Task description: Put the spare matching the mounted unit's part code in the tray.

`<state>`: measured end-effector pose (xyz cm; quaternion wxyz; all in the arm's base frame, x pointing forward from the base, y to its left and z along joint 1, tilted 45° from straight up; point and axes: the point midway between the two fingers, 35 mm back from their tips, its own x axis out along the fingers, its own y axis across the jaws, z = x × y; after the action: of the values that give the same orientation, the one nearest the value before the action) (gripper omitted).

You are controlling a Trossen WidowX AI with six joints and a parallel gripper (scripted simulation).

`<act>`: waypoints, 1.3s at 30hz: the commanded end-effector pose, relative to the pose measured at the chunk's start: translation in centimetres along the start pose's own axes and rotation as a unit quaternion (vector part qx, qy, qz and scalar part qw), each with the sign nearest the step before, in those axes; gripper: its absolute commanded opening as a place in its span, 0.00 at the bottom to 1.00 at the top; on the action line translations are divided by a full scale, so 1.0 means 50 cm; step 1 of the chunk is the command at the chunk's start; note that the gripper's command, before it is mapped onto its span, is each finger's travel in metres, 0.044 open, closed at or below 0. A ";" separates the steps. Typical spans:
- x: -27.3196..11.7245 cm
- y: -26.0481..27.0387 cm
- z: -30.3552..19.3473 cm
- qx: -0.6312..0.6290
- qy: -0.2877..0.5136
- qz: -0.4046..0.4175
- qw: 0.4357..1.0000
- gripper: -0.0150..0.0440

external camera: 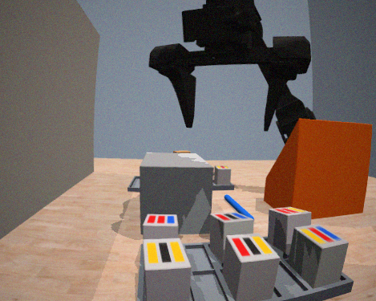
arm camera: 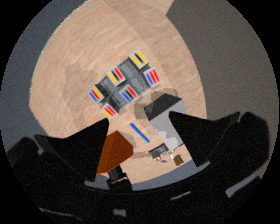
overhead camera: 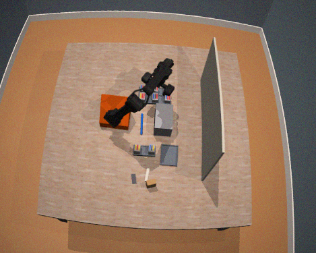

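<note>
My gripper (overhead camera: pixel 157 83) (external camera: pixel 228 128) (arm camera: pixel 139 117) is open and empty, high above the table near the spare rack (external camera: pixel 200 258) (arm camera: pixel 131 69). The rack holds several grey spares with striped tops, including yellow-black-yellow (external camera: pixel 165 253) (arm camera: pixel 138 58), red-black-yellow (external camera: pixel 252 246) (arm camera: pixel 116 75) and red-red-blue (external camera: pixel 160 221) (arm camera: pixel 151 77). The grey box-shaped unit (overhead camera: pixel 168 115) (external camera: pixel 171 194) (arm camera: pixel 160 122) stands beside the rack. No code shows on its visible faces; the face towards the tall panel is hidden. The flat grey tray (overhead camera: pixel 169 156) is empty, beyond the unit.
A small rack (overhead camera: pixel 144 151) with two striped blocks is left of the tray. A blue rod (overhead camera: pixel 141 124) (external camera: pixel 239 207) (arm camera: pixel 139 132) lies beside the unit. An orange block (overhead camera: pixel 105 102) (external camera: pixel 332 168) is under the arm's base. A tall grey panel (overhead camera: pixel 212 108) stands right; small pieces lie near the front.
</note>
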<state>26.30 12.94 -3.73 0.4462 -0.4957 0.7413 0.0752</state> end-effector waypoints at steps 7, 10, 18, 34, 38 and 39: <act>0.029 0.153 -0.038 -0.257 0.013 0.008 0.966 1.00; 0.033 0.154 -0.037 -0.257 0.013 0.008 0.966 0.96; 0.109 0.164 -0.038 -0.257 0.013 0.007 0.966 0.76; 0.140 0.167 -0.035 -0.257 0.013 0.007 0.966 0.76; 0.154 0.167 -0.034 -0.257 0.013 0.007 0.966 0.76; 0.157 0.167 -0.034 -0.257 0.013 0.007 0.966 0.76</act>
<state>17.82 11.43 -10.89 0.2971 -0.5884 0.7057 0.2599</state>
